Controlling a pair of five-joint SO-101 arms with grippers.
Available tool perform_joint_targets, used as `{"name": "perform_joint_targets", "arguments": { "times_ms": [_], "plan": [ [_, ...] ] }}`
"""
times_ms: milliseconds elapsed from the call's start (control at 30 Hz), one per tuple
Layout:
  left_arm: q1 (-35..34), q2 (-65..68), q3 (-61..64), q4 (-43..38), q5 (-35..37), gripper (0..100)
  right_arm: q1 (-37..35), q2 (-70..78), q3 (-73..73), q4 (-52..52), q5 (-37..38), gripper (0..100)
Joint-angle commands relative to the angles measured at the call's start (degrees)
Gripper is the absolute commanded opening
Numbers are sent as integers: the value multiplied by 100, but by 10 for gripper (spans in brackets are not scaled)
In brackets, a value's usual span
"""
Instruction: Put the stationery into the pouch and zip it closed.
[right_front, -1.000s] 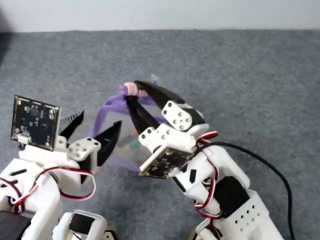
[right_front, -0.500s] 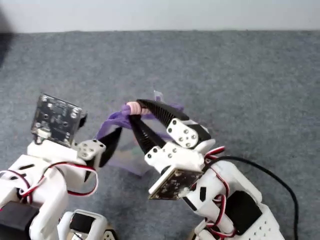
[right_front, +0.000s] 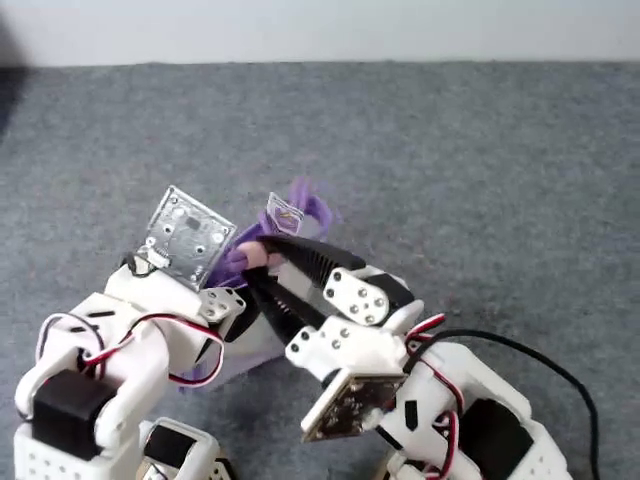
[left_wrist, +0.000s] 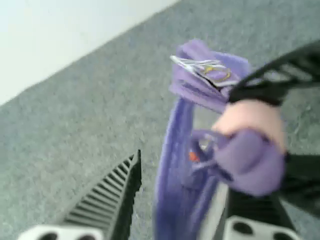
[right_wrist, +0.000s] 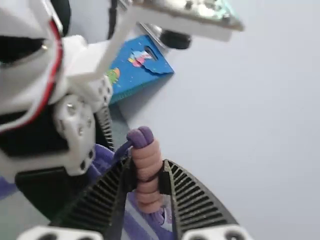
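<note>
In the high view the purple pouch (right_front: 305, 208) hangs above the grey counter (right_front: 480, 150) just left of the frame's centre, partly covered by both arms. A small pale tag (right_front: 283, 213) sticks up from its upper end. The right claw (right_front: 258, 258) reaches in from the lower right and is clenched on a pink ribbed piece (right_front: 250, 256), which looks like the pouch's zipper pull, though the view is too soft to be sure.

The right wrist view shows that grip closely. Both black ribbed fingers (right_wrist: 107, 197) press on the sides of the pink piece (right_wrist: 145, 155), and a purple loop (right_wrist: 140, 136) sits at its end. A blue card (right_wrist: 137, 65) stands behind, against the pale wall.

In the left wrist view the left claw (left_wrist: 185, 185) is released. One ribbed finger (left_wrist: 112, 200) stands clear of the fabric, and the pouch's purple edge (left_wrist: 175, 150) runs between the fingers. The pink piece (left_wrist: 250, 120) and the tag (left_wrist: 210, 70) lie just beyond.
</note>
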Motion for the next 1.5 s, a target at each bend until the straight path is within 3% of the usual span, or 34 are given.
{"name": "perform_joint_targets", "arguments": {
  "times_ms": [0,133,400,800,933,1100,1467],
  "plan": [
    [-53,0,110,-149,-79,261,444,-136,-316,-13,18,8],
    [-53,0,136,-149,-79,227,734,-127,-316,-13,9,8],
    [440,0,48,-316,-62,11,866,-145,-167,-22,9,8],
    [633,-9,-251,-220,-35,12,963,-136,-158,-22,44,8],
    [624,-18,-268,-62,141,9,1877,4,255,-242,26,8],
    [659,-273,-391,-97,440,9,3020,365,1213,-1745,0,8],
    [615,-352,-400,105,615,9,3327,778,2013,-2070,0,8]
  ]
}}
